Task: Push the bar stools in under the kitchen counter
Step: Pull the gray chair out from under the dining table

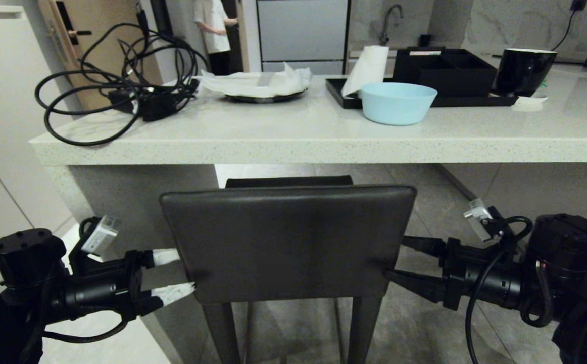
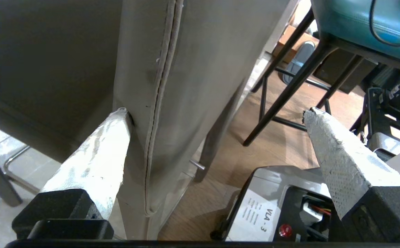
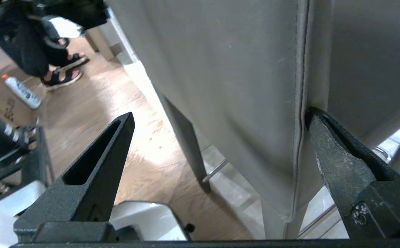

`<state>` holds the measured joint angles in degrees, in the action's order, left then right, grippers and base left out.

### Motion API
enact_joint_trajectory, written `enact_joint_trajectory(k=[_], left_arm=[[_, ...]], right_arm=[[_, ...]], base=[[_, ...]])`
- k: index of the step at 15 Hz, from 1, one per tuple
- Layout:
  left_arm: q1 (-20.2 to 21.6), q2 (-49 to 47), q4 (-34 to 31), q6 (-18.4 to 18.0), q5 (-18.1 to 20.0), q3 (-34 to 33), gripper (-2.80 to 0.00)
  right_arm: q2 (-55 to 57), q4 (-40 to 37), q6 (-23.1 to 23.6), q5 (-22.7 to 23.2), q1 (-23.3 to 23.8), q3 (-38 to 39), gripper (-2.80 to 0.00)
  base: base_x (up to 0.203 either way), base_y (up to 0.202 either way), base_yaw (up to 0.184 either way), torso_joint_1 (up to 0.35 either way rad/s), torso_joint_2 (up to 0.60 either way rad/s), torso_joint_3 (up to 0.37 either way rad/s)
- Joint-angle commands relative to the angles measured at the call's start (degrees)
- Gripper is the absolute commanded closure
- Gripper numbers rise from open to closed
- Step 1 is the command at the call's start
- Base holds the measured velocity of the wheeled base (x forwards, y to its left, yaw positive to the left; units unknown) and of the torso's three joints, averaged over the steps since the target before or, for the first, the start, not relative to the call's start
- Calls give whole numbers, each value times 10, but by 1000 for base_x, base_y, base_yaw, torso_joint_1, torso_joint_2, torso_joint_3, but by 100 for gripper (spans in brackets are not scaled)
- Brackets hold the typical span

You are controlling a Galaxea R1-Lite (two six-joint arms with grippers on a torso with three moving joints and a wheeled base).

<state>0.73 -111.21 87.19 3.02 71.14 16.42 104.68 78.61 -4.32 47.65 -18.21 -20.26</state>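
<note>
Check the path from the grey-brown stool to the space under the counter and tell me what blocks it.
Nothing visible blocks it. The dark grey-brown stool faces the open gap under the kitchen counter, bare floor beyond. Left gripper and right gripper, both open, already flank its backrest edges, a fingertip touching.

Stool (image 1: 287, 242) before counter (image 1: 324, 136), btwn L (image 1: 172, 275) & R (image 1: 404, 263) grippers.

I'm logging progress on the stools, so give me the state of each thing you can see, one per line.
Grey stool: upright, seat partly under the counter.
Teal stool: upright, to the robot's right.
Left pincer: open, one finger on the backrest's edge.
Right pincer: open, one finger on the opposite edge.
Blue bowl: upright.
</note>
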Motion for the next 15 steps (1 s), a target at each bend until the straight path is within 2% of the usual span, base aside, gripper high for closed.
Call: enact_joint_trajectory(k=[1, 3, 8, 15], left_arm=[[-5, 8, 5, 1, 4, -2, -280], [-8, 12, 5, 1, -11, -2, -280], [-19, 12, 5, 1, -13, -11, -280], [-42, 23, 5, 2, -34, -21, -280]], right_arm=[[11, 7, 0, 7, -5, -3, -280], [20, 10, 0, 7, -8, -6, -280], [24, 41, -1, 6, -17, 10, -280], [24, 44, -1, 6, -17, 11, -280]], base=[[0, 0, 0, 0, 0, 0], [0, 0, 0, 0, 0, 0], [-19, 0, -1, 2, 0, 1], [-194, 0, -2, -2, 2, 3]])
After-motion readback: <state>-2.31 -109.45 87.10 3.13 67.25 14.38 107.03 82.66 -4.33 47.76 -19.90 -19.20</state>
